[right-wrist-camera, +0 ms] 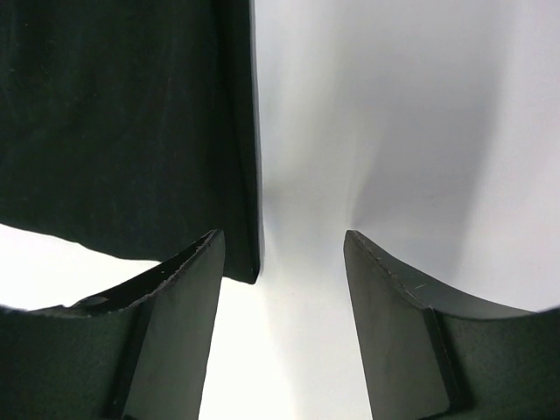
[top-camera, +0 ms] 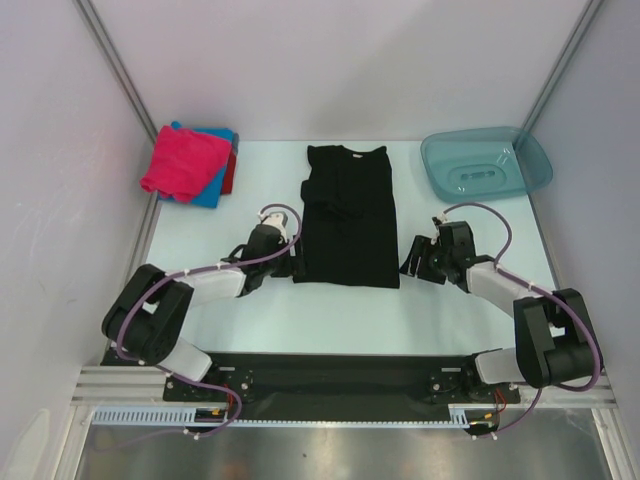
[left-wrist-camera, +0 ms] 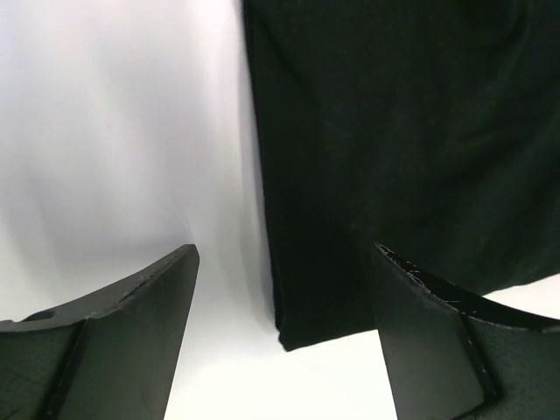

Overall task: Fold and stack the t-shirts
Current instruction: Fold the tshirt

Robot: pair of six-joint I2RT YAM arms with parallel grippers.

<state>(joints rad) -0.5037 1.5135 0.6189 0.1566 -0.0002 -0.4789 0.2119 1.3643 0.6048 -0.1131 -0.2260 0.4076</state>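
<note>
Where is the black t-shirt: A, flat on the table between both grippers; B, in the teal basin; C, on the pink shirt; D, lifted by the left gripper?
A: the black t-shirt lies flat on the table, the left gripper and right gripper open beside its near corners.

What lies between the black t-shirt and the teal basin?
Nothing but bare table. The top external view shows the black t-shirt and the teal basin apart, with only pale tabletop between them.

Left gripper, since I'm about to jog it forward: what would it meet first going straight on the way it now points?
Probably the black t-shirt. Its near left corner lies just ahead, between the fingers of the open left gripper, with the table beneath it. Depth is unclear.
</note>
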